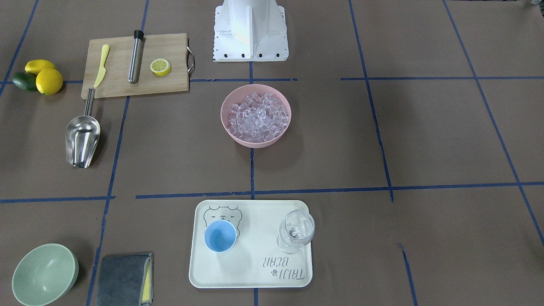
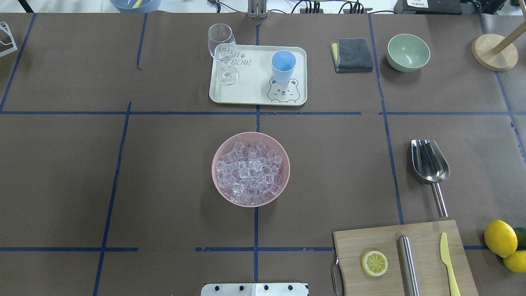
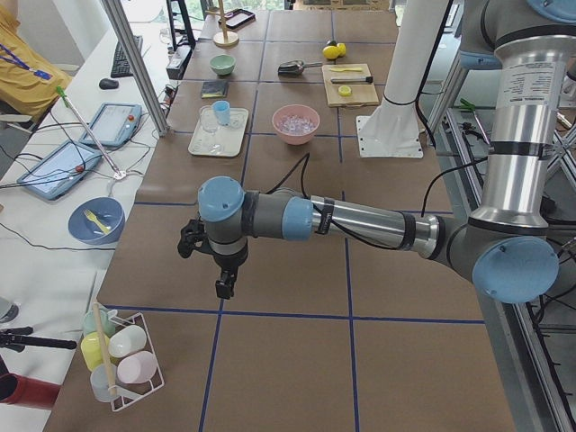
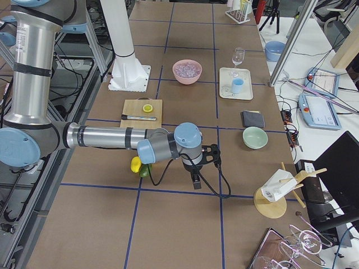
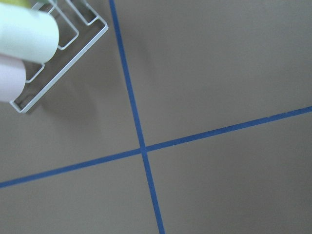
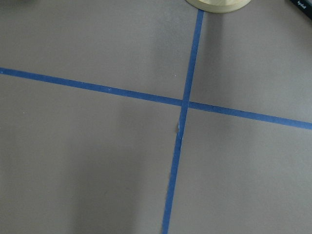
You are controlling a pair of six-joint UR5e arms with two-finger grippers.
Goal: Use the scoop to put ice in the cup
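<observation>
The silver scoop [image 1: 83,138] lies on the table beside the cutting board, trough facing up; it also shows in the overhead view [image 2: 429,162]. The ice [image 2: 250,172] fills a pink bowl [image 2: 213,168] at the table's centre. The light-blue cup [image 2: 283,65] stands upright and empty on a cream tray [image 2: 254,88]. My left gripper [image 3: 225,286] hangs over bare table far off at the left end. My right gripper [image 4: 194,182] hangs far off at the right end. I cannot tell whether either is open or shut. Neither wrist view shows fingers.
A clear wine glass [image 2: 222,51] stands on the tray. The cutting board [image 2: 404,259] holds a lemon half, a steel cylinder and a yellow knife. A green bowl [image 2: 408,52], grey cloth [image 2: 352,54] and lemons [image 2: 500,238] sit nearby. A cup rack [image 3: 121,355] is near the left gripper.
</observation>
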